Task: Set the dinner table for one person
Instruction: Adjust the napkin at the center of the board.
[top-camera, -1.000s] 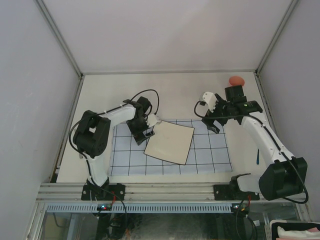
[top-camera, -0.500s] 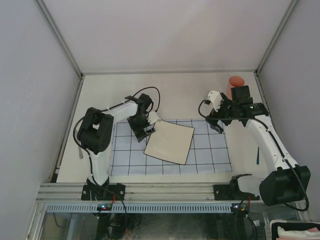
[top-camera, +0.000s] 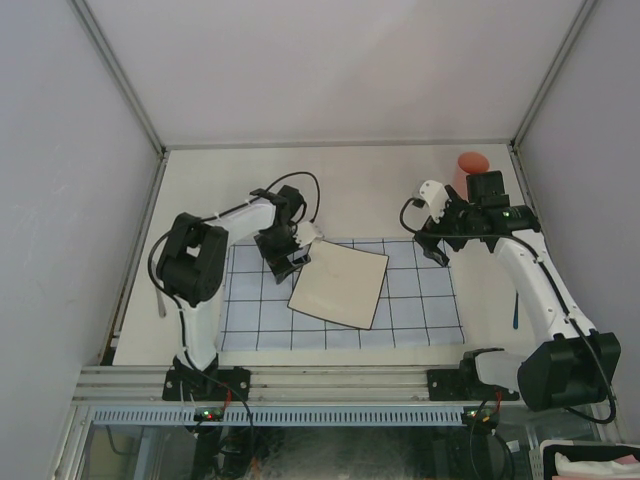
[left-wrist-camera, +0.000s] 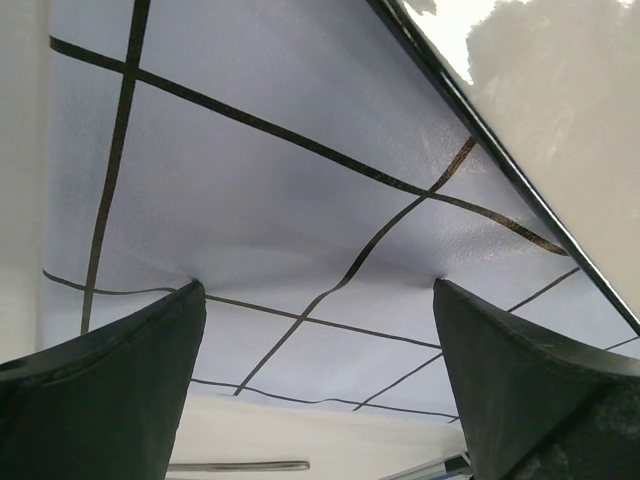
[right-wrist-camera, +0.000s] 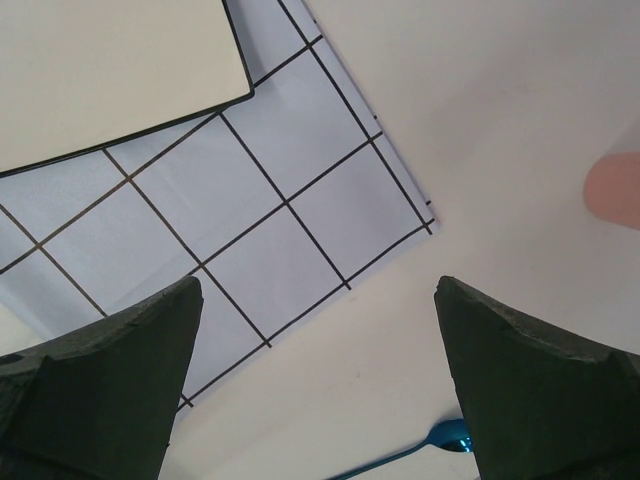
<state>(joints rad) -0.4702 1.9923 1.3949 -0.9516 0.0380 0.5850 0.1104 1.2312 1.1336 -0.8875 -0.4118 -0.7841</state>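
The dinner table (top-camera: 350, 190) is an off-white surface. A light-blue grid cloth (top-camera: 420, 310) lies on its near half, with a square cream plate (top-camera: 340, 285) with a dark rim on it. My left gripper (top-camera: 285, 256) is open and empty. In the left wrist view (left-wrist-camera: 318, 288) its fingertips (left-wrist-camera: 190, 300) rest on the cloth (left-wrist-camera: 270, 200) just left of the plate (left-wrist-camera: 560, 120). My right gripper (top-camera: 432, 246) is open and empty, above the cloth's far right corner. It also shows in the right wrist view (right-wrist-camera: 318, 288), over the cloth's edge and the bare table.
A pink cup (top-camera: 471, 163) stands at the far right of the table, behind the right wrist, and also shows in the right wrist view (right-wrist-camera: 615, 190). A blue spoon (top-camera: 514, 312) lies right of the cloth. A grey utensil (top-camera: 160, 300) lies by the left rail.
My right gripper has moved a little to the right and away from me, nearer the pink cup. My left gripper has shifted slightly towards the far side, staying on the cloth beside the plate.
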